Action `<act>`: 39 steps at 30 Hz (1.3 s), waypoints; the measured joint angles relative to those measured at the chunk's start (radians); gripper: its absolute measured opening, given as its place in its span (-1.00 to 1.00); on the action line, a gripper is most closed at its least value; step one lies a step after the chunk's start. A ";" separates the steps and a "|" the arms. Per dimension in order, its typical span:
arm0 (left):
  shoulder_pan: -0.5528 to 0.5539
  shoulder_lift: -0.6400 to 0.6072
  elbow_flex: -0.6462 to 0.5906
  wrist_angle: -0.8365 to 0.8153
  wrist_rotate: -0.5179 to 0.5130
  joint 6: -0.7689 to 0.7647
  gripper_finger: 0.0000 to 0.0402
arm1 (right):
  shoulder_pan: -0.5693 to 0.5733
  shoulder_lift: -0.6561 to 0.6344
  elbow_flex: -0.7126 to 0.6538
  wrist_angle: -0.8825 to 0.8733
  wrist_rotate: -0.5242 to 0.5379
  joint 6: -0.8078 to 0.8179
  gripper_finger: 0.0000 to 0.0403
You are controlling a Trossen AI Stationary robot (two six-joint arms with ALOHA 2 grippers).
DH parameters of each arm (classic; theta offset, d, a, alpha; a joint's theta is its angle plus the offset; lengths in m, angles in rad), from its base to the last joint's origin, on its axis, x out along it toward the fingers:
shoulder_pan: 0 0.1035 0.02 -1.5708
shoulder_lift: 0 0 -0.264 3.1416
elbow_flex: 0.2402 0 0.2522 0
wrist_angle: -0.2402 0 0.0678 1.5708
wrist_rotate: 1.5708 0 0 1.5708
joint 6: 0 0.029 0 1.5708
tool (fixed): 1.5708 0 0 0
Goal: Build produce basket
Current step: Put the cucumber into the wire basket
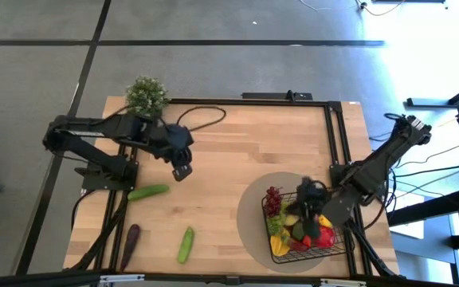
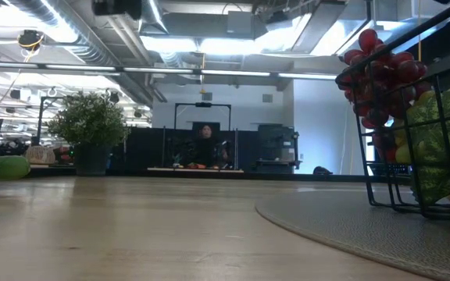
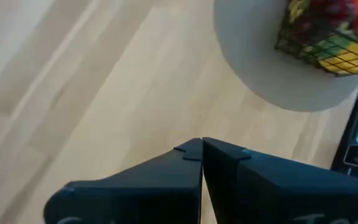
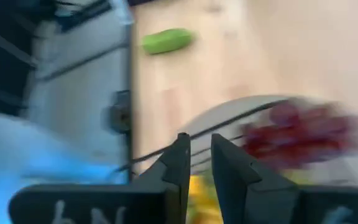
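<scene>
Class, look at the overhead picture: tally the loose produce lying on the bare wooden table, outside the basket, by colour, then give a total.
Green: 2, a cucumber near the left arm and another cucumber by the front edge
Purple: 1, an eggplant
Total: 3

The basket (image 1: pixel 307 233) on its round grey mat (image 1: pixel 253 227) is heaped with produce, and the right gripper (image 1: pixel 310 209) hangs high over it, so clear room is left between. Left of the mat the wooden table (image 1: pixel 237 151) lies bare up to two cucumbers (image 1: pixel 147 191) and an eggplant (image 1: pixel 130 238). Far from the basket, the potted plant (image 1: pixel 146 96) and a looped cable (image 1: pixel 202 118) occupy the back-left corner.
</scene>
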 joint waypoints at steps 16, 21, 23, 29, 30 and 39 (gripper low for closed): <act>-0.137 -0.001 -0.003 -0.350 -0.004 -0.535 -1.00 | -0.371 0.000 0.399 -0.378 0.101 -0.404 -0.72; -0.160 -0.002 -0.064 -0.345 0.069 -0.595 -1.00 | -0.488 0.001 0.406 -0.368 -0.005 -0.471 -0.72; -0.165 -0.001 -0.109 -0.343 0.119 -0.618 -1.00 | -0.530 0.007 0.406 -0.367 -0.062 -0.486 -0.72; -0.189 -0.001 -0.197 -0.288 0.219 -0.598 -1.00 | -0.644 0.042 0.405 -0.347 -0.219 -0.532 -0.72; -0.192 -0.001 -0.208 -0.286 0.226 -0.579 -1.00 | -0.662 0.053 0.405 -0.346 -0.262 -0.545 -0.72; -0.196 -0.001 -0.280 -0.190 0.269 -0.509 -1.00 | -0.745 0.158 0.405 -0.345 -0.442 -0.675 -0.72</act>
